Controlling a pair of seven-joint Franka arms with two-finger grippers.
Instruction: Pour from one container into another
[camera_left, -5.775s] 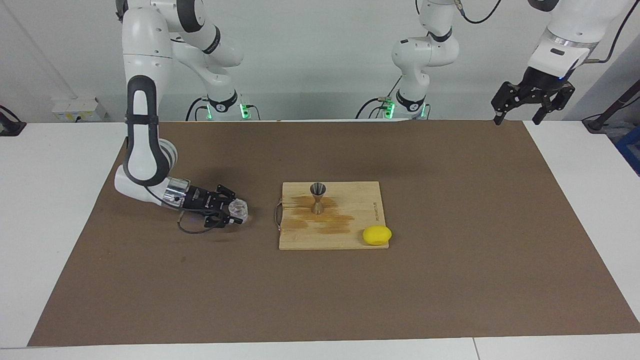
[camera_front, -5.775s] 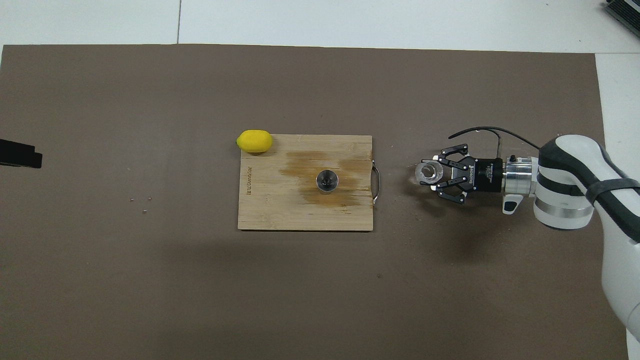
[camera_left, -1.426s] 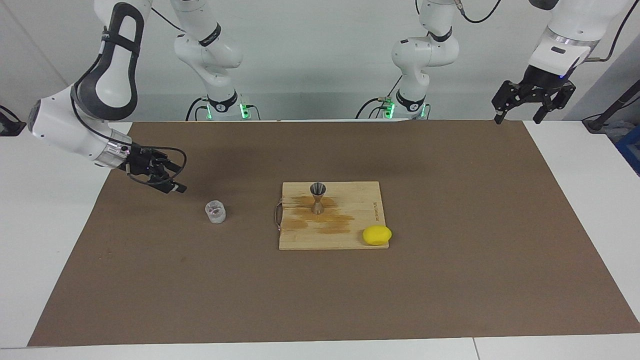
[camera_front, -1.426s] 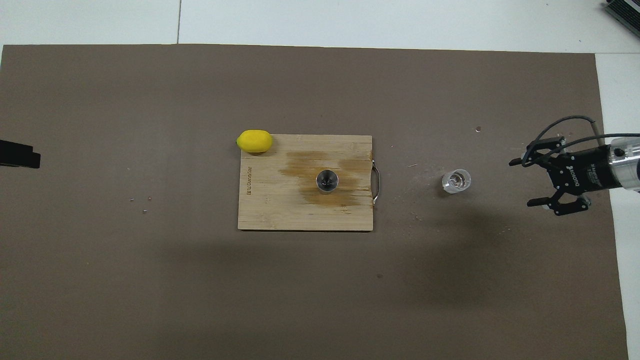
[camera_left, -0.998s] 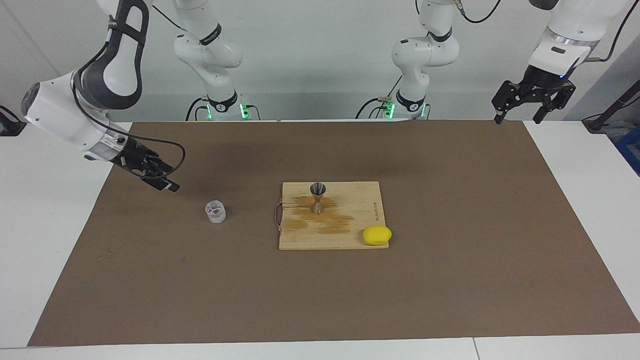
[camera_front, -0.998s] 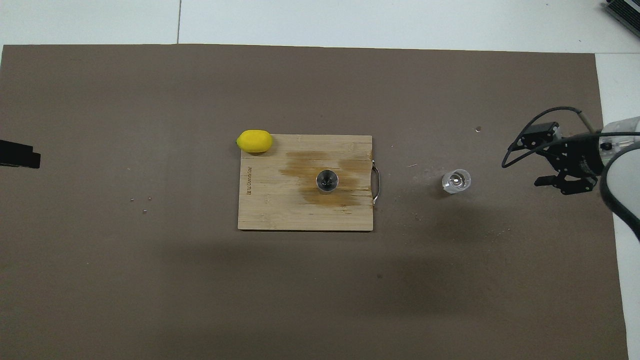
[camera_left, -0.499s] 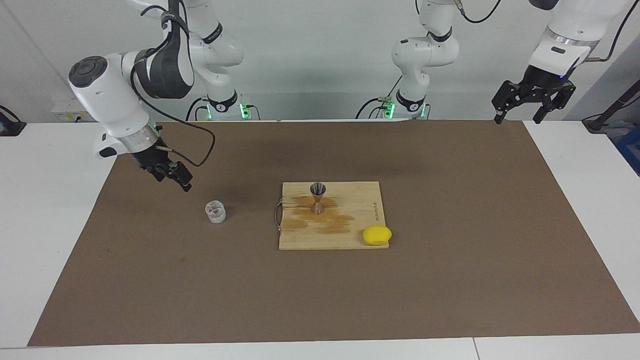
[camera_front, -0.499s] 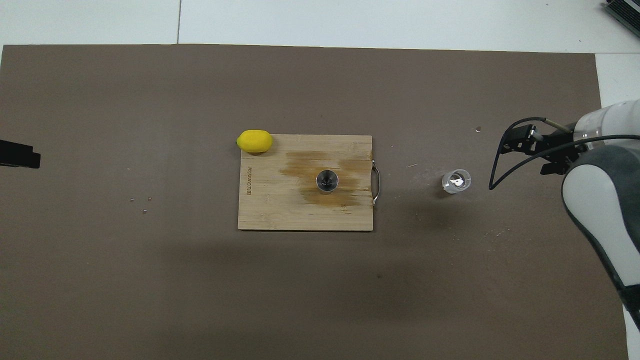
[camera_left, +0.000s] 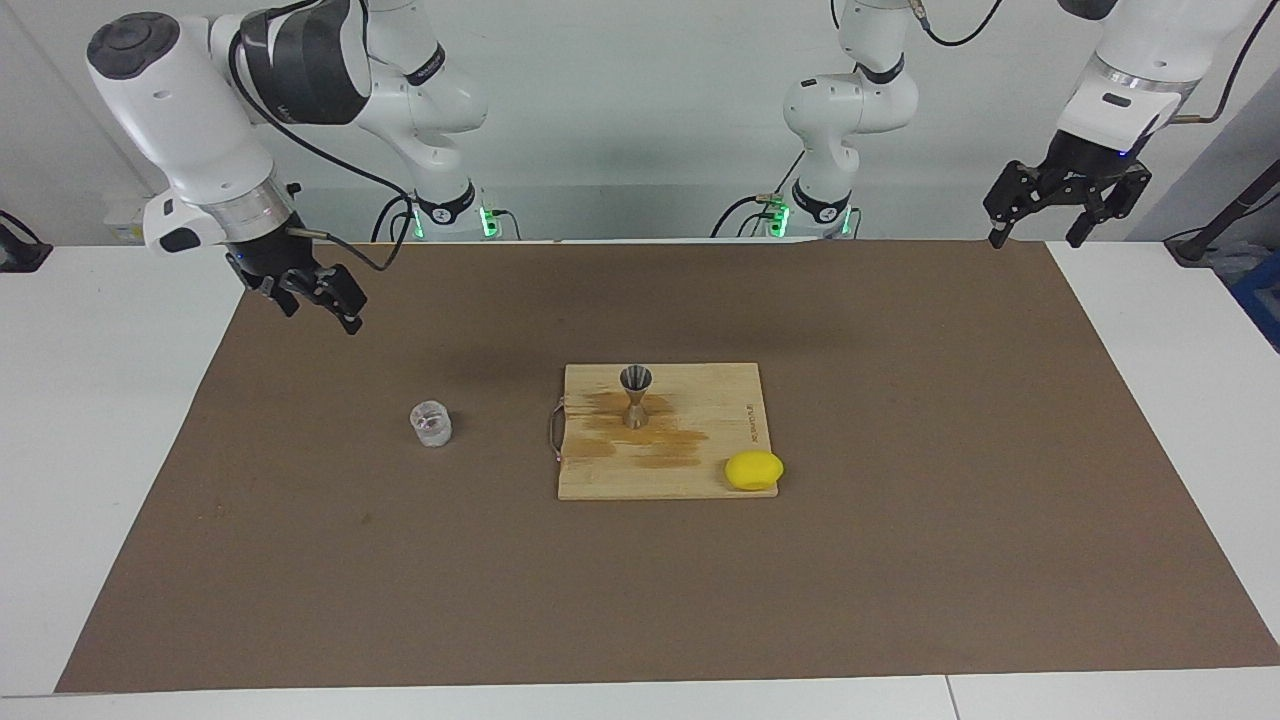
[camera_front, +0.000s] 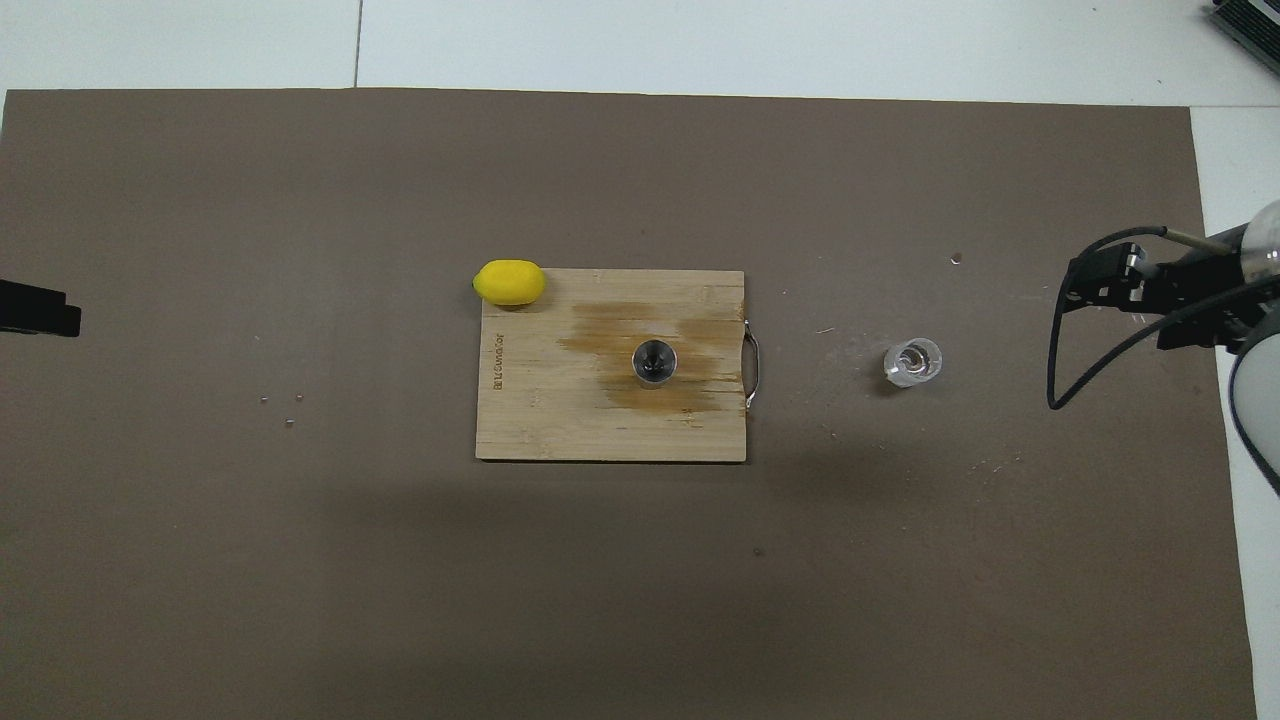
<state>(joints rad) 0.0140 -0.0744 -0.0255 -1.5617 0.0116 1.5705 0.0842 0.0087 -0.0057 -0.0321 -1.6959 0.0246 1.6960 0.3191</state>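
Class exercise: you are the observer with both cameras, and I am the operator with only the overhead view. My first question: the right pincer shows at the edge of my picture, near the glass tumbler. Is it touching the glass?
Observer: No. The right pincer hangs open, high above the mat, well clear of the glass tumbler.
Operator: I see only a black sliver of the other arm. Where is its pincer?
Observer: The left pincer is raised over the mat's corner at the left arm's end, open. That arm waits.
Operator: The jigger is just a circle to me. Is it upright?
Observer: Yes. The jigger stands on its lower cone on the board, narrow waist showing.
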